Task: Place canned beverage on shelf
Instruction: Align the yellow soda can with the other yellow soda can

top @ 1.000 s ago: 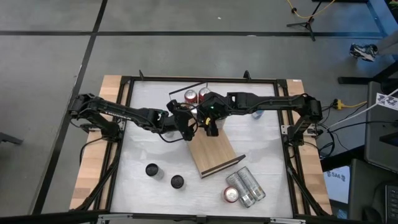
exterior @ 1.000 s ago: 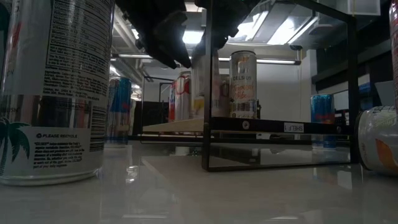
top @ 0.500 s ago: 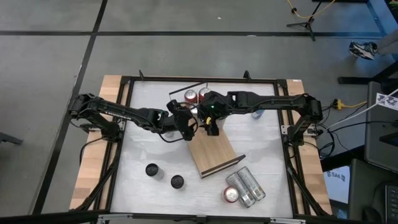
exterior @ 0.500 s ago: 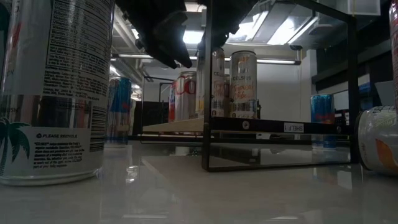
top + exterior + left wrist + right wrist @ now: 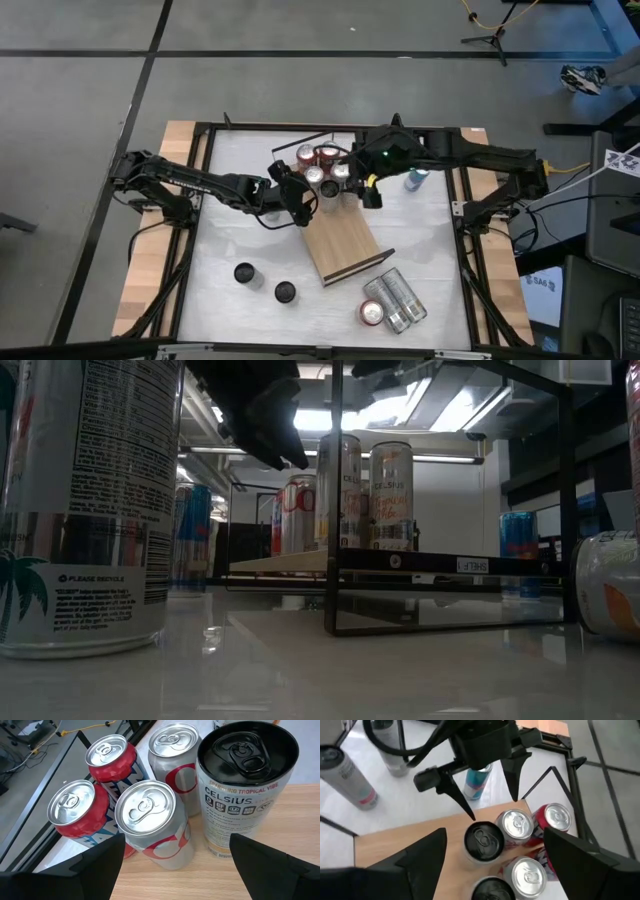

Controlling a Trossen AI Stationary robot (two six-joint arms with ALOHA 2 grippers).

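Clearing the right hand [image 5: 370, 193] away from the shelf [image 5: 345, 245] is the step we judge to be in hand. Its fingers are spread and hold nothing, hovering over the black-topped can [image 5: 484, 840]. That can stands upright on the wooden shelf, in a tight cluster with silver cans [image 5: 516, 824] and red cans [image 5: 555, 817]. We'd lift straight up first, then swing out toward the right, so neither finger clips a rim and tips the group. The left hand [image 5: 303, 200] is also released and empty, waiting just beside the cluster on its other side, so we'd hold it steady to avoid a bump. Spare cans lie on the tabletop [image 5: 230, 240] near the shelf's front end [image 5: 392, 300], and we'd likely fetch one next.
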